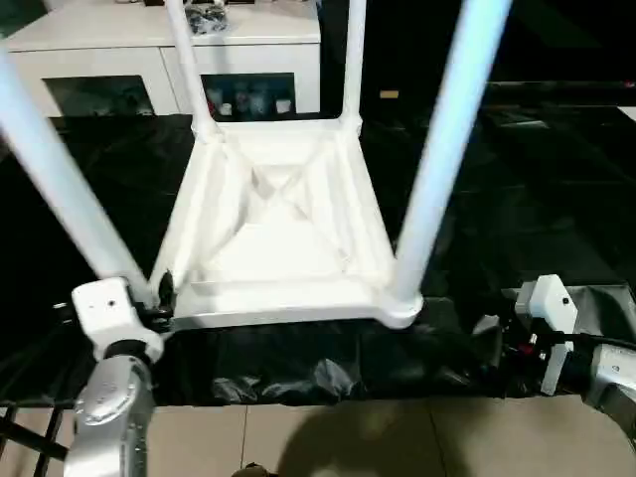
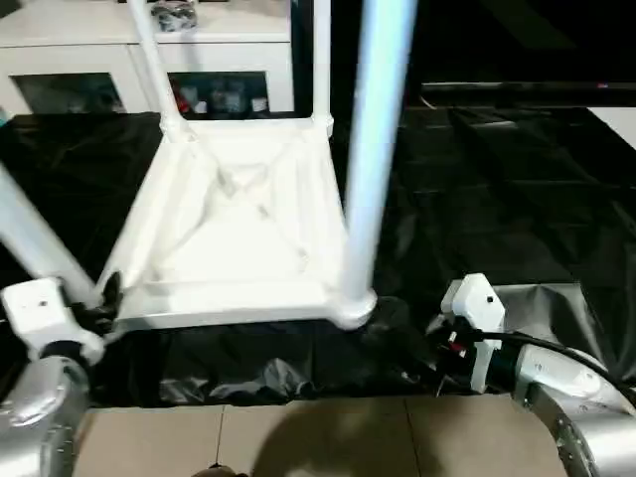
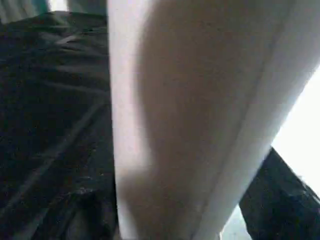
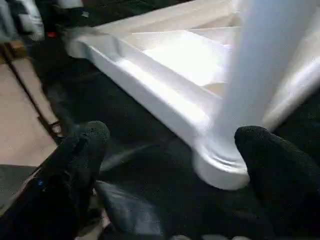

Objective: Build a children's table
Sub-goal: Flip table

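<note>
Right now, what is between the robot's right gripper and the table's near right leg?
Just bare black sheet, seen in the left eye view between right gripper and near right leg.

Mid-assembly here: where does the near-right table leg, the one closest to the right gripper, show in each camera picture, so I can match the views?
Left eye view: near-right leg, right of centre, rising to the top edge.
Right eye view: centre, same leg.
Right wrist view: right side, ahead of the right gripper.
Left wrist view: a different leg up close.
Shared landmark: near-right corner socket.
</note>
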Robot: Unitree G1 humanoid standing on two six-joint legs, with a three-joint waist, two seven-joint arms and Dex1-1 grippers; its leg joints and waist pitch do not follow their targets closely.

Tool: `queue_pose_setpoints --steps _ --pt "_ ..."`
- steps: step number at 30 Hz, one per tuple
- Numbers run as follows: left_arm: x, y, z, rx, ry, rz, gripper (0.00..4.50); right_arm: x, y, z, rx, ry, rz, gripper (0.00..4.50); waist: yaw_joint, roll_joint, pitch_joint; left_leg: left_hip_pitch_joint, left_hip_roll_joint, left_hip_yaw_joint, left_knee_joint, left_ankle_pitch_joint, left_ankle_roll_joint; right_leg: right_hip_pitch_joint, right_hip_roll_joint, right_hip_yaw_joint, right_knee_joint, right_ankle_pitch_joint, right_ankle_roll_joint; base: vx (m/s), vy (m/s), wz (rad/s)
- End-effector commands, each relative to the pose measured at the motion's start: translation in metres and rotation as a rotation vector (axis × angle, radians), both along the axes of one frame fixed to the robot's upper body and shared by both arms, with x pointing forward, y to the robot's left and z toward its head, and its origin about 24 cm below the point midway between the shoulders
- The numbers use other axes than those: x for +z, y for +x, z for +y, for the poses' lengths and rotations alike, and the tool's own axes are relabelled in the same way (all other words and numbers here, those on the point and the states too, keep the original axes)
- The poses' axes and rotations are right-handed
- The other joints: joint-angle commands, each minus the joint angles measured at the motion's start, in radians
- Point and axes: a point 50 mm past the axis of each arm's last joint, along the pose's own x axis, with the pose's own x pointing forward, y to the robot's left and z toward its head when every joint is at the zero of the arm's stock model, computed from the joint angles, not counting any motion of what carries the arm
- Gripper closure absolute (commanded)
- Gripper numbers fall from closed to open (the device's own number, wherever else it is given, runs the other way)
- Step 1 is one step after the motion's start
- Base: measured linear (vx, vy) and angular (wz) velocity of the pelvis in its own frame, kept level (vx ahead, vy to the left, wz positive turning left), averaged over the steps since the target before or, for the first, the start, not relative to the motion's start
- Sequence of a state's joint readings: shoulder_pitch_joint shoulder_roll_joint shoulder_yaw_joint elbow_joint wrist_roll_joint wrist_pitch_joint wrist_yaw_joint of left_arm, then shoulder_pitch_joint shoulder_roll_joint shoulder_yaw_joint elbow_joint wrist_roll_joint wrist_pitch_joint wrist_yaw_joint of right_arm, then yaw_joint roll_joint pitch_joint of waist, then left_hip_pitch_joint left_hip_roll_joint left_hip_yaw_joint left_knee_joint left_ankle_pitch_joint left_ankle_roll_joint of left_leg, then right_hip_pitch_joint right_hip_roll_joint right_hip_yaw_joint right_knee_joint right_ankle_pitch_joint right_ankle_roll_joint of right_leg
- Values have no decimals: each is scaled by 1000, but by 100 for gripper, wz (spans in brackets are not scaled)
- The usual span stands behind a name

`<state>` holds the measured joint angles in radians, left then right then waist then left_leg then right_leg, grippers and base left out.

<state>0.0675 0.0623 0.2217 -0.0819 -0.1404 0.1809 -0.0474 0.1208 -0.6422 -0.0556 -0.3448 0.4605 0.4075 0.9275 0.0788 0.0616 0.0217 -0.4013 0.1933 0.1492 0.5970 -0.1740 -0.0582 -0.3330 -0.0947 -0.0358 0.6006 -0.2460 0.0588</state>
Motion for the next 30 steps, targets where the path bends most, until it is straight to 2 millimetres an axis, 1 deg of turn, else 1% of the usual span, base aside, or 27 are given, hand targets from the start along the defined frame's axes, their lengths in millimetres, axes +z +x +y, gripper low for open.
queue_pose_setpoints --steps 1,2,3,4,5,6,7,8,9,10,11,12,13,14,15,16,17,18,19,20,21,22,23,25,26,28,30 --pt "6 4 -13 -69 3 -19 163 3 -1 6 31 3 -2 0 1 -7 -35 27 32 -8 -87 -287 26 -1 -33 18 -78 -108 -166 0 0 0" --pt "8 4 -18 -99 13 -25 166 2 -1 10 37 6 -2 0 3 -10 -36 27 33 -7 -87 -283 23 -2 -33 18 -78 -106 -165 0 0 0" --pt "9 4 -25 -142 26 -32 165 -1 1 16 33 7 -5 0 6 -18 -31 26 33 -5 -87 -279 23 -5 -32 20 -81 -103 -162 0 0 0" --pt "9 4 -25 -145 26 -32 184 -1 1 16 32 8 -5 0 8 -15 -32 25 32 -6 -87 -272 22 -5 -33 20 -77 -99 -161 0 0 0" --pt "10 4 -29 -171 30 -38 200 -4 3 21 25 15 -3 0 9 -17 -31 25 32 -5 -88 -268 22 -6 -33 20 -78 -99 -159 0 0 0" --pt "10 4 -30 -174 30 -38 209 -4 3 22 25 15 -3 0 8 -15 -31 25 31 -5 -89 -272 16 -7 -32 19 -77 -107 -154 0 0 0" --pt "11 5 -31 -180 28 -39 211 -6 7 24 -4 11 -3 0 7 -25 -28 24 31 -5 -89 -271 14 -7 -32 20 -79 -110 -152 0 0 0" --pt "11 5 -31 -180 28 -39 211 -6 7 24 -4 11 -3 0 7 -19 -29 24 30 -6 -90 -274 10 -6 -32 20 -76 -117 -149 0 0 0" --pt "12 5 -32 -178 25 -40 211 -11 15 28 -56 6 -17 0 4 -25 -27 22 28 -4 -90 -268 7 -10 -32 21 -76 -120 -149 0 0 0" --pt "13 7 -31 -175 21 -42 219 -13 19 31 -79 12 -19 0 4 -22 -27 22 27 -4 -91 -268 4 -9 -31 20 -76 -125 -147 0 0 0" --pt "13 7 -31 -170 10 -41 231 -15 24 36 -97 19 -25 0 1 -37 -29 22 26 -2 -88 -256 3 -10 -31 21 -75 -120 -146 0 0 0" --pt "12 7 -30 -167 1 -40 238 -17 26 40 -107 24 -28 0 2 -32 -29 22 26 -2 -89 -241 0 -12 -29 21 -73 -108 -145 0 0 0" --pt "12 7 -30 -167 1 -40 237 -17 26 40 -107 24 -28 0 2 -32 -29 22 26 -2 -89 -241 0 -12 -29 21 -73 -108 -145 0 0 0" --pt "11 7 -30 -157 -17 -37 239 -19 29 46 -123 43 -10 0 4 -36 -29 25 28 0 -87 -231 0 -14 -27 24 -70 -76 -141 0 0 0" --pt "9 8 -28 -144 -37 -31 240 -23 31 56 -136 60 2 0 2 -49 -23 20 28 3 -89 -227 5 -14 -24 24 -72 -65 -134 0 0 0" --pt "9 8 -28 -142 -41 -29 241 -23 32 57 -138 63 4 0 4 -44 -25 21 27 2 -89 -221 3 -14 -26 25 -67 -61 -136 0 0 0" --pt "8 10 -27 -137 -51 -29 241 -25 33 64 -136 72 8 0 0 -45 -23 16 23 3 -90 -220 1 -14 -24 25 -66 -73 -128 0 0 0" --pt "7 11 -27 -129 -70 -27 241 -27 33 68 -133 74 18 0 2 -44 -19 23 25 5 -90 -244 -6 -21 -24 30 -71 -100 -122 0 0 0" --pt "7 11 -27 -129 -70 -27 241 -27 33 68 -133 74 18 0 2 -44 -19 23 25 5 -90 -244 -6 -21 -24 30 -71 -100 -122 0 0 0" --pt "7 15 -31 -120 -121 -31 241 -30 32 75 -141 84 36 0 -2 -48 -11 21 26 5 -96 -273 -20 -24 -21 32 -74 -123 -112 0 0 0" --pt "7 15 -31 -120 -121 -31 241 -30 32 75 -141 84 36 0 -1 -51 -12 22 26 4 -97 -282 -25 -23 -23 34 -73 -132 -105 0 0 0" --pt "10 19 -35 -120 -163 -44 242 -30 32 78 -136 108 48 0 -4 -70 -10 18 25 7 -96 -274 -19 -21 -21 35 -75 -131 -98 0 0 0" --pt "10 19 -35 -120 -163 -44 242 -30 32 78 -136 108 48 0 1 -62 -10 21 26 8 -97 -271 -17 -26 -22 38 -74 -136 -96 0 0 0" --pt "13 24 -38 -123 -198 -54 242 -29 33 81 -138 125 55 0 4 -65 -9 22 24 10 -95 -277 -14 -30 -23 40 -76 -154 -93 0 0 0" --pt "20 31 -43 -134 -243 -83 242 -30 35 83 -153 150 73 0 1 -74 -5 17 25 9 -98 -267 -17 -28 -23 39 -75 -150 -91 0 0 0" --pt "30 42 -49 -151 -286 -119 242 -32 40 85 -173 187 106 0 6 -75 -7 21 24 10 -94 -236 -7 -32 -23 40 -70 -113 -106 0 0 0" --pt "35 45 -55 -176 -316 -143 242 -35 39 88 -170 209 133 0 12 -80 -13 20 27 12 -89 -185 1 -27 -23 38 -61 -26 -128 0 0 0"
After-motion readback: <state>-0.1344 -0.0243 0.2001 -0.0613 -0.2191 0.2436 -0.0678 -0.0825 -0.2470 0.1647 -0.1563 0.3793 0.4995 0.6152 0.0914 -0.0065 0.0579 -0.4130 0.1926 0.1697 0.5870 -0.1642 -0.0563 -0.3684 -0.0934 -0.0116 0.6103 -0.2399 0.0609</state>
